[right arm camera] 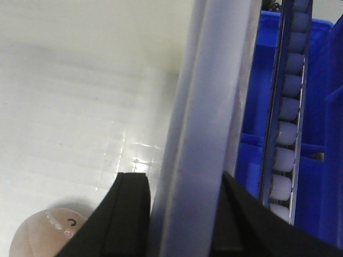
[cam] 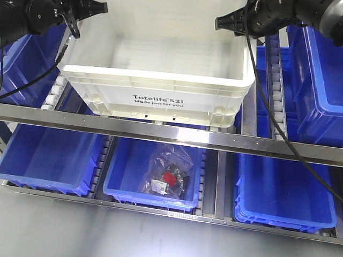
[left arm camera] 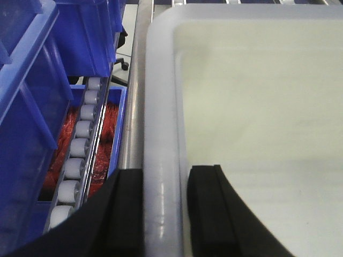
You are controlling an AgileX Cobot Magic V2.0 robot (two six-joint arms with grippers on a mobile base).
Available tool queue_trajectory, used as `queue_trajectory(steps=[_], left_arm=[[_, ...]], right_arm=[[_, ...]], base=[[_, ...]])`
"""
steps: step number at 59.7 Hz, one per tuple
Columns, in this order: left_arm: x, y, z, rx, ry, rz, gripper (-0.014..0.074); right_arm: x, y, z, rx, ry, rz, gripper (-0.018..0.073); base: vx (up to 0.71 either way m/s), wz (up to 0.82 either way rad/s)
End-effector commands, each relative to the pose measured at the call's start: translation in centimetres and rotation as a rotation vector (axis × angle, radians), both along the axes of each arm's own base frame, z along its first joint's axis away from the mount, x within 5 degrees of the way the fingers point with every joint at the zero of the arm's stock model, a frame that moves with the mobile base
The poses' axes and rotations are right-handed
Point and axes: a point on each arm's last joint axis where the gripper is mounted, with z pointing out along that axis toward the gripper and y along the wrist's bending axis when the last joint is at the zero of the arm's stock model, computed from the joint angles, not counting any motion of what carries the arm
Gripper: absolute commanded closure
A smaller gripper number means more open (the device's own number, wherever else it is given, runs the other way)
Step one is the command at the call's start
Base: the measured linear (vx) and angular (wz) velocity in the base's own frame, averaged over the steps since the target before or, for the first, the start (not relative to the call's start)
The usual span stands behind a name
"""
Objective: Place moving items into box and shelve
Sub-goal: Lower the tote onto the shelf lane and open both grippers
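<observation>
Both tools — left (left arm camera: 165, 214), right (right arm camera: 185, 214) — straddling box (cam: 161, 85) rims

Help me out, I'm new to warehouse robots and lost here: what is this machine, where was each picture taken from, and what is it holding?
It is a robot with two black arms. The front picture looks down at a shelf rack: a white crate sits on the upper roller shelf, with blue bins below, one holding a clear bag of small parts. The other two pictures come from cameras on the wrists. The left gripper straddles the crate's left rim, and the right gripper straddles its right rim, so both arms hold the crate. Inside, by the right gripper, lies a pinkish-brown ball.
</observation>
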Motion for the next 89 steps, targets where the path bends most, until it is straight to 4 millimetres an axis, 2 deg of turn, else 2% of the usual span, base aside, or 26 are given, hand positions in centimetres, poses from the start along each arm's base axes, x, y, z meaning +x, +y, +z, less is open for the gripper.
queue_trajectory(steps=[1, 32, 46, 53, 62, 70, 74, 80, 89], left_arm=[[-1.4, -0.4, 7.0, -0.048, -0.295, -0.011, 0.0594], [-1.4, -0.3, 7.0, -0.049, -0.289, -0.010, 0.0594], [-1.5, -0.3, 6.1, -0.033, -0.190, -0.010, 0.0579], [-1.5, -0.3, 5.9, -0.028, -0.172, -0.010, 0.0500], [-1.5, -0.3, 5.6, -0.024, -0.145, -0.010, 0.0293], [-1.6, -0.3, 5.5, -0.024, -0.132, -0.010, 0.0071], [-1.6, -0.3, 5.5, -0.025, -0.131, -0.010, 0.0005], [-1.6, -0.3, 5.5, -0.024, -0.122, -0.010, -0.0036], [-1.8, -0.3, 5.7, -0.022, -0.113, -0.010, -0.0028]], right_arm=[[-1.0, 0.4, 5.8, 0.060, -0.228, 0.050, 0.0564], [-0.9, 0.0, 5.7, -0.025, -0.226, 0.068, 0.0559], [-0.8, 0.1, 5.9, -0.003, -0.253, 0.061, 0.0538], [-0.7, 0.2, 6.1, 0.007, -0.277, 0.067, 0.0470], [-0.7, 0.2, 6.0, 0.004, -0.264, 0.062, 0.0295], [-0.8, 0.1, 5.9, 0.008, -0.261, 0.057, 0.0141], [-0.8, 0.1, 5.9, 0.021, -0.258, 0.047, 0.0085], [-0.8, 0.1, 5.8, 0.043, -0.246, 0.024, 0.0048], [-0.9, -0.1, 5.6, 0.020, -0.223, 0.013, 0.0045]], base=[[0.00, 0.00], [0.00, 0.00], [0.00, 0.00], [0.00, 0.00], [0.00, 0.00], [0.00, 0.00], [0.00, 0.00], [0.00, 0.00], [0.00, 0.00]])
